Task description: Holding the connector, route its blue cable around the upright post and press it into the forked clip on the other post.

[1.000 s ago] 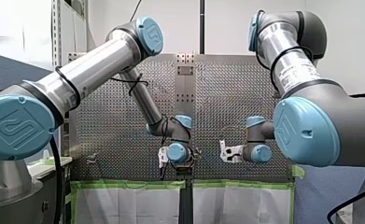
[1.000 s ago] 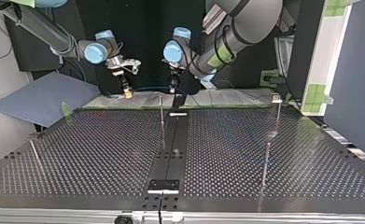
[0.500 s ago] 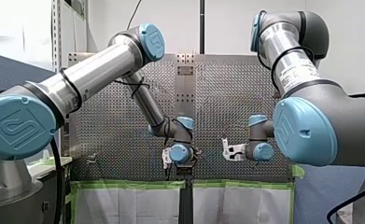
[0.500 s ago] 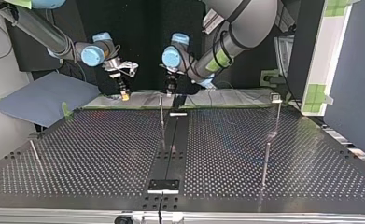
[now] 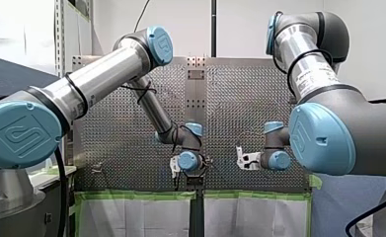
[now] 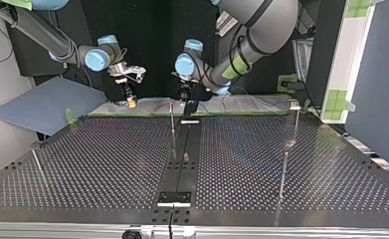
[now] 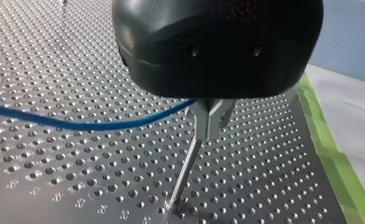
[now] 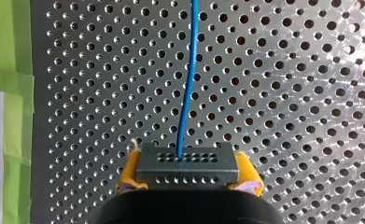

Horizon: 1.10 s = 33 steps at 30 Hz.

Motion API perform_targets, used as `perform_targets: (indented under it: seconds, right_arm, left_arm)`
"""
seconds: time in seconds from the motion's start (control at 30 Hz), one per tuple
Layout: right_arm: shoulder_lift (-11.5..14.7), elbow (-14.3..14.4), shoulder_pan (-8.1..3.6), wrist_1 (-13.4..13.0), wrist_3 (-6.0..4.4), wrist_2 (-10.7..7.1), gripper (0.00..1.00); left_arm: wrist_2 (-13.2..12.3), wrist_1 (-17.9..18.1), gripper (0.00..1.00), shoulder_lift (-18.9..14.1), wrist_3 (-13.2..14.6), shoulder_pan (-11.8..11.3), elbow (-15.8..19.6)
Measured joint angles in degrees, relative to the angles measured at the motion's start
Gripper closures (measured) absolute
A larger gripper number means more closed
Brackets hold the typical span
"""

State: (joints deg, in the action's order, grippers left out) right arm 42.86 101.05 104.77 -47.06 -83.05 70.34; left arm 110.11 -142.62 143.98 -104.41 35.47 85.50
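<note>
The connector (image 8: 188,164), a dark grey block with rows of small holes, is grasped by the right end effector (image 8: 188,173). The yellow pads (image 8: 128,173) are clamped against the two sides of the block. The connector is held above the perforated counter (image 8: 287,93), close to the counter's edge on the arms' side, which is bordered with green tape (image 8: 12,93).

The blue cable (image 8: 188,88) leaves the middle of the connector's face. It is run straight ahead of the end effector, over the counter, with a slight bend.

In the left wrist view the left end effector (image 7: 215,70) is shown only as a black housing. Whether it is released or clenched cannot be told. Directly below the housing, a forked clip (image 7: 210,116) is carried on a thin post (image 7: 186,172) fixed into the counter near the same taped edge. The cable is drawn across above the counter in a shallow sag, clear of the surface. It rises to the top of the clip, where it is hidden under the housing. Whether it is seated between the prongs cannot be told.

In the top view both end effectors are positioned over the counter's far edge, apart from each other. The left one is at the middle of that edge, and the right one is toward the far-left corner. Two more thin posts (image 6: 295,119) are set in the middle of the counter's right half in that view.
</note>
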Motion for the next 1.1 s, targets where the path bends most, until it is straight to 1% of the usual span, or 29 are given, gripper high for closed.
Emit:
perform_targets:
  seconds: [0.17,0.43,0.7,1.1]
  right_arm:
    - [0.0,0.0,0.0,-0.15,0.02,-0.01,1.0]
    - [0.0,-0.01,0.01,-0.35,0.04,-0.02,1.0]
    - [-0.01,-0.01,-0.2,-0.78,-0.03,-0.02,1.0]
    - [-0.02,-0.16,-0.66,-1.29,-0.14,-0.02,1.0]
  left_arm:
    - [-0.56,-0.03,0.99,0.24,-0.3,-0.34,-0.03]
    - [-1.04,-0.96,0.99,2.27,-0.57,-0.46,-1.46]
    - [-1.82,-1.15,0.99,2.46,-1.45,-0.95,-3.28]
    - [-3.9,-1.63,0.99,2.54,-2.31,-2.78,-4.77]
